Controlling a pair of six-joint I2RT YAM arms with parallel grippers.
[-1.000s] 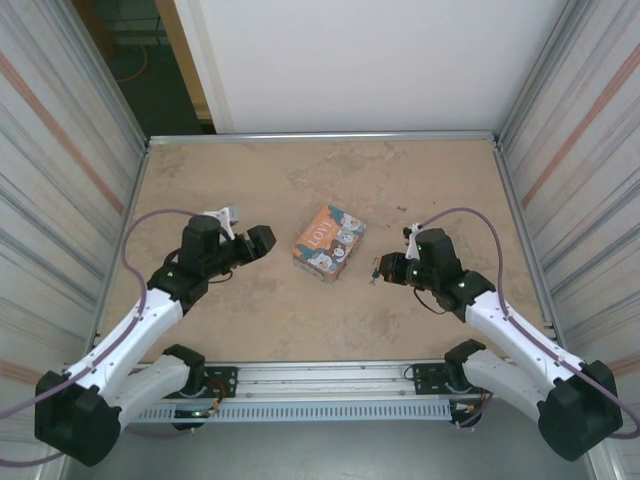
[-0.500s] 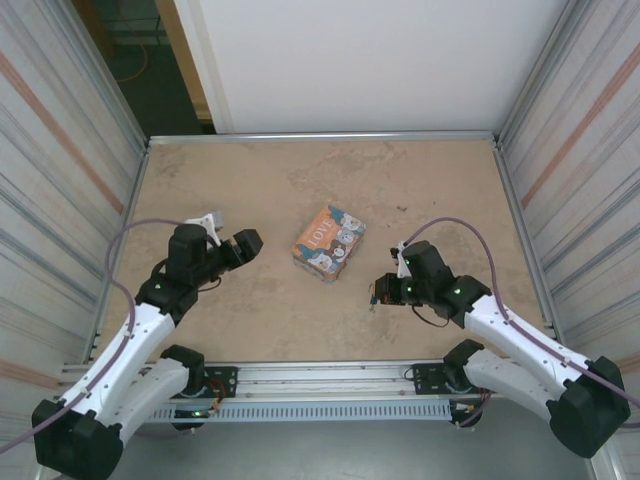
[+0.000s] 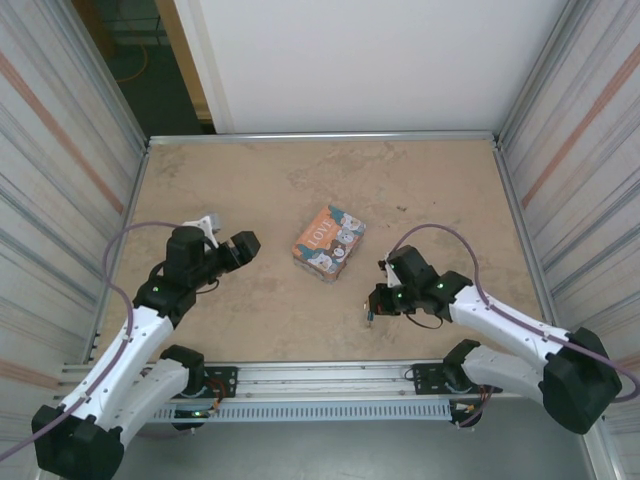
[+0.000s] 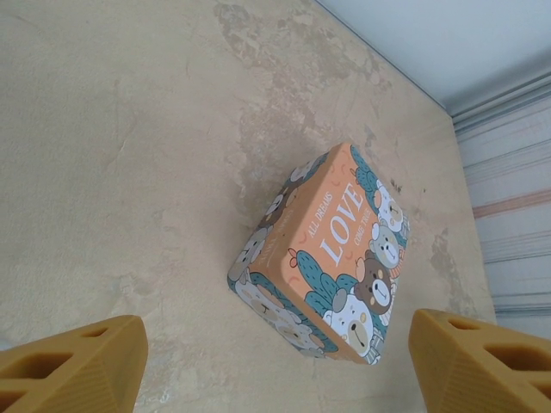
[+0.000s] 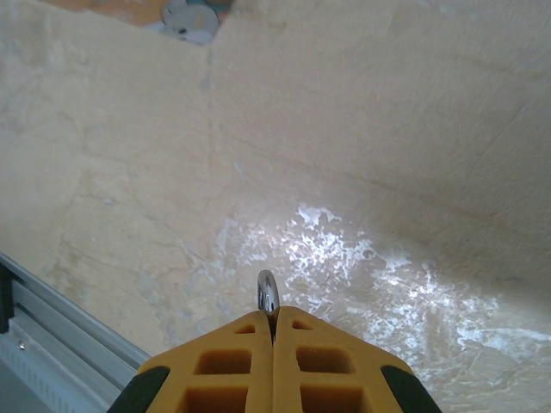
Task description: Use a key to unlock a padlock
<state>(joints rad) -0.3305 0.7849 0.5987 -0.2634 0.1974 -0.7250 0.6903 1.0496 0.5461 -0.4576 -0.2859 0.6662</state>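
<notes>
Orange fingers (image 4: 77, 366) of the left gripper (image 3: 243, 247) stand wide apart, holding nothing, facing the "LOVE" picture box (image 3: 329, 243) on the table (image 3: 260, 180). Further right, the right gripper (image 3: 372, 307) is pinched tight on a small silvery metal loop (image 5: 268, 297); whether that belongs to the padlock I cannot tell. Since a second ago the left gripper has backed off slightly, and the right has dropped towards the table's near edge.

— What are the arms looking like?
— The left arm (image 3: 130, 340) and right arm (image 3: 505, 325) are wearing white shells with black joints, each trailing a purplish-grey cable (image 3: 440, 230).
— And the fingers?
— The left fingers (image 4: 73, 361) and right fingers (image 5: 228, 366) are showing orange-yellow, with hollow moulded pockets.
</notes>
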